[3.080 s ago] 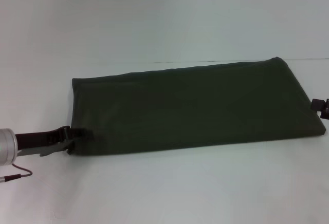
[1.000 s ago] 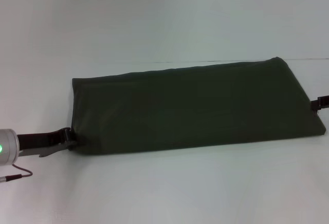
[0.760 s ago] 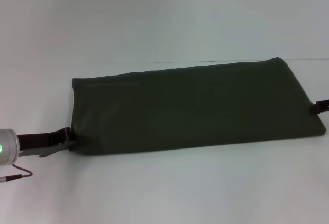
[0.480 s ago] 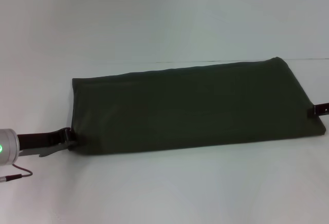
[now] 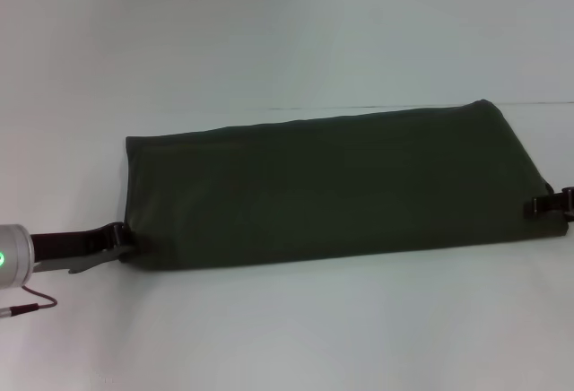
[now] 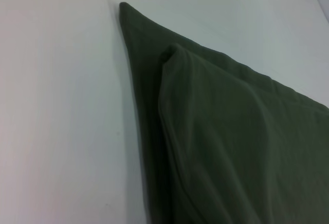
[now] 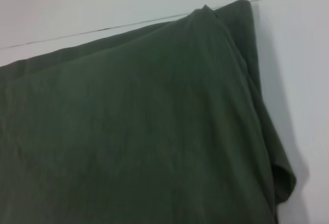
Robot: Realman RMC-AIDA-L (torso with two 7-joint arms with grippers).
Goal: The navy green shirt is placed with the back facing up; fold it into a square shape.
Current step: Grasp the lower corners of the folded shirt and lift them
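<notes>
— White tabletop [image 5: 287, 337] everywhere, plain and pale, with a thin dark line running across it in the upper half of the frame. What are the fingers doing?

— Starting at the lower left: the left gripper [image 5: 126, 246] has its dark fingers right at the near-left corner of the cloth, touching it. Whether they are pinched on the fabric or merely pressed against it, I cannot tell; the tips blend into the dark edge. Behind them a black link runs out to a silver wrist cuff [image 5: 13, 261] with a small green light, at the left border, and a thin red cable [image 5: 31, 303] curls just below it.

— And the other side?

— The right gripper [image 5: 541, 204] shows only as a small dark piece at the right border, lying against the right end of the cloth near its lower corner. Again, apart or together, I cannot tell.

— Where is the garment itself?

— The large plain dark olive-green shirt of soft matte fabric [image 5: 332, 189] lies flat across the middle of the frame as a long folded band, its left end squared off and its right end slanting up to a point at the upper right. In the left wrist view [image 6: 226, 131] a folded upper layer sits over a lower one, ending in a pointed corner. In the right wrist view [image 7: 139, 131] the fabric bunches slightly at one edge, with a soft ridge near the top.
</notes>
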